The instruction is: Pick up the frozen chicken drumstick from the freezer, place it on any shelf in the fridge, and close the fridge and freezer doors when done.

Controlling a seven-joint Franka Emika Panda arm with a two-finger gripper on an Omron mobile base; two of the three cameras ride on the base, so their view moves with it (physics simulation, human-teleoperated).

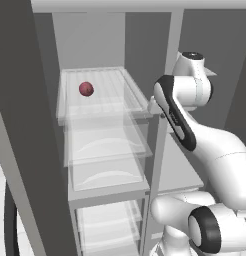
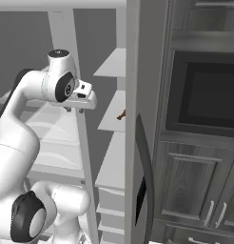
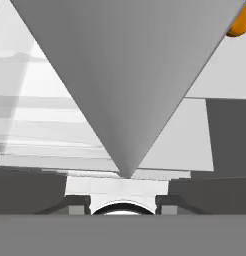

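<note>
You see white arm's hand (image 2: 81, 101) against grey divider post (image 1: 156, 145) between compartments; finger spread hidden, cannot tell. Small brown drumstick (image 2: 121, 115) lies on opaque grey freezer shelf (image 2: 112, 119), just behind open freezer door (image 2: 138, 143). Round dark-red ball (image 1: 86, 89) sits on top clear ribbed fridge shelf (image 1: 132, 90). Orange round thing (image 3: 241, 22) at hand view's upper right corner.

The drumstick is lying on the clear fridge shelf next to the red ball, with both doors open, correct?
Not quite. The drumstick lies on a solid grey freezer shelf, as the right base view shows. The red ball sits alone on the clear fridge shelf in the left base view. Both doors are open.
</note>
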